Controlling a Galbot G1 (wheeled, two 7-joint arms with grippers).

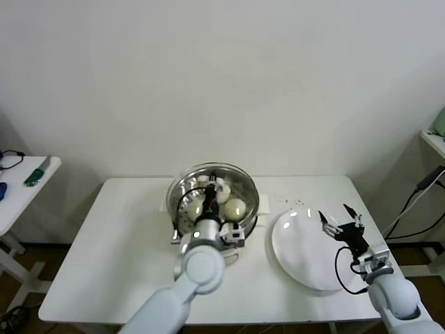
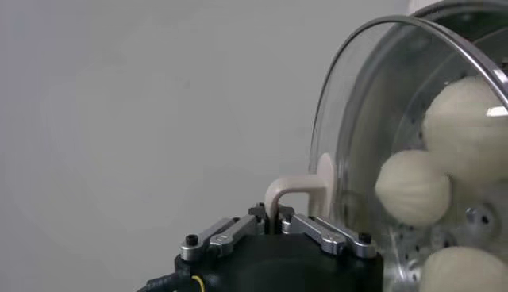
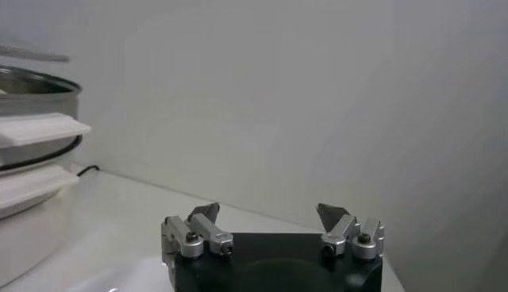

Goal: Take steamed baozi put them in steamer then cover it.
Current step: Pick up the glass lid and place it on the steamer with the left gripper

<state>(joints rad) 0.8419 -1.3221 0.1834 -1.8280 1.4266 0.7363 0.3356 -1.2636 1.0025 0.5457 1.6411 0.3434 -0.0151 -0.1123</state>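
The steel steamer (image 1: 249, 189) stands at the table's middle back with pale baozi (image 1: 235, 208) inside; three baozi (image 2: 413, 187) show through the glass in the left wrist view. The round glass lid (image 1: 214, 169) is held up, tilted, above the steamer. My left gripper (image 1: 208, 197) is shut on the lid's white handle (image 2: 295, 187) above the pot. My right gripper (image 1: 341, 220) is open and empty over the far edge of the flat white plate (image 1: 306, 257). The steamer's rim and white side handle (image 3: 40, 128) show in the right wrist view.
A side table (image 1: 17, 191) with small tools stands at the left. A cable (image 1: 417, 202) hangs at the right. A few crumbs (image 1: 297, 202) lie behind the plate.
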